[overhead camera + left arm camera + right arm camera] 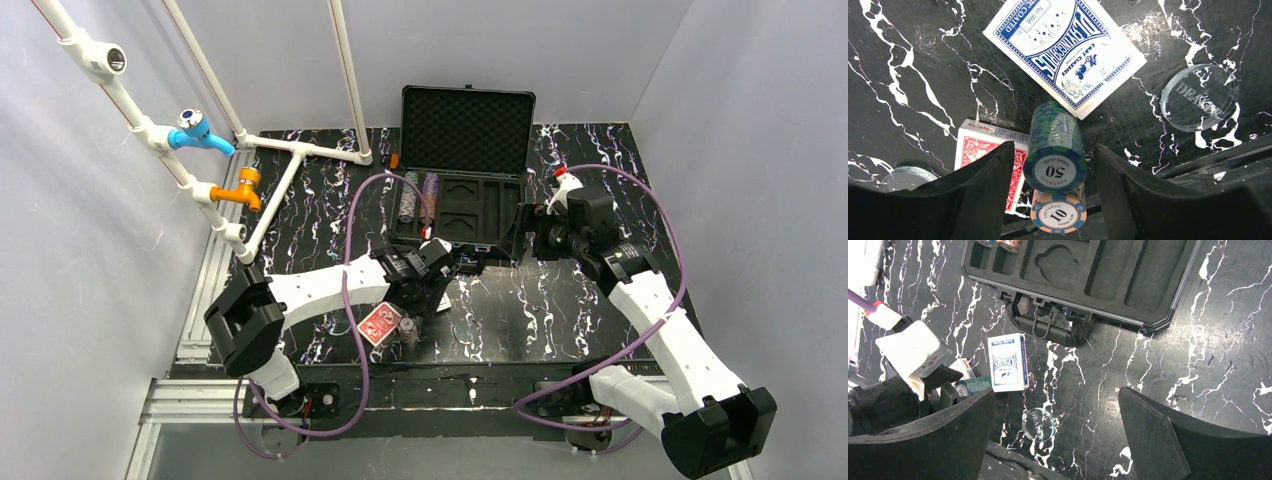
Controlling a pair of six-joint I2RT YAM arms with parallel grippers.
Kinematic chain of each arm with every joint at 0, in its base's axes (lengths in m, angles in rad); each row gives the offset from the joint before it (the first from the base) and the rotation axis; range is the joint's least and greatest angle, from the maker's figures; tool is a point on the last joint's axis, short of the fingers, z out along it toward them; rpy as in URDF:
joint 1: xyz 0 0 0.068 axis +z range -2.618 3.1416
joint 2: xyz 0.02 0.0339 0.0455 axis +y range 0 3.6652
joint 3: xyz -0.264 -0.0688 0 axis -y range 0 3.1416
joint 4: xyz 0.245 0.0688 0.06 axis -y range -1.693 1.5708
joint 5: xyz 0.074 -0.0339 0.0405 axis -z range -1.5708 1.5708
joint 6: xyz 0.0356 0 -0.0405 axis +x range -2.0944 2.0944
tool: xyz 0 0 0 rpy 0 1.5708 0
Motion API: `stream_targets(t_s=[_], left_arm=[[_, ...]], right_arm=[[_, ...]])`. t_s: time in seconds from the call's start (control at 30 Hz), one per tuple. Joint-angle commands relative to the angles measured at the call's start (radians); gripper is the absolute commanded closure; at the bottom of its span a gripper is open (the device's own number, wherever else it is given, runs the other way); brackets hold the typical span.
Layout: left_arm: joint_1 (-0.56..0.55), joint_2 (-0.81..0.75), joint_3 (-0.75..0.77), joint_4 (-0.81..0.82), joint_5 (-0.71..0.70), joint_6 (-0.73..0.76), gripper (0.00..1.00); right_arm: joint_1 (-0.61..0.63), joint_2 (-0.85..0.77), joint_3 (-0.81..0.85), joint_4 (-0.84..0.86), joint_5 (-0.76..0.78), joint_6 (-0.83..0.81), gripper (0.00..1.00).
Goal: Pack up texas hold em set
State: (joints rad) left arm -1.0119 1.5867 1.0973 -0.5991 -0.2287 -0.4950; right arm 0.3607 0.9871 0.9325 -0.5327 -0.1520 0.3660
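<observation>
The black briefcase lies open at the back middle, its foam lid up, with two rows of striped chips in its left slots. My left gripper is open around a green "50" chip stack, with a gap on each side. An orange "10" stack sits just below it. The red-backed deck lies beside the left finger and the blue-backed deck just beyond. My right gripper is open and empty, high above the table near the briefcase handle.
A clear round "DEALER" button lies on the black marbled table below my right gripper. A second clear disc lies left of the red deck. A white pipe frame with blue and orange valves stands at the back left.
</observation>
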Motion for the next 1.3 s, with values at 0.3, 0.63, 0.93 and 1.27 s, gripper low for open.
stream_targets(t_s=[0.3, 0.63, 0.93, 1.27], left_arm=[[-0.008, 0.034, 0.032, -0.032, -0.02, -0.007, 0.5], [-0.007, 0.029, 0.057, -0.033, 0.0, 0.0, 1.0], [-0.005, -0.058, 0.137, -0.054, 0.074, 0.158, 1.0], [0.15, -0.143, 0.226, -0.099, 0.286, 0.307, 1.0]], right_arm=[[0.004, -0.001, -0.003, 0.017, 0.004, -0.015, 0.0], [0.004, 0.009, -0.001, 0.02, 0.003, -0.017, 0.0], [0.035, 0.017, -0.002, 0.057, -0.089, -0.017, 0.0], [0.091, -0.11, -0.058, 0.076, -0.016, -0.111, 0.0]])
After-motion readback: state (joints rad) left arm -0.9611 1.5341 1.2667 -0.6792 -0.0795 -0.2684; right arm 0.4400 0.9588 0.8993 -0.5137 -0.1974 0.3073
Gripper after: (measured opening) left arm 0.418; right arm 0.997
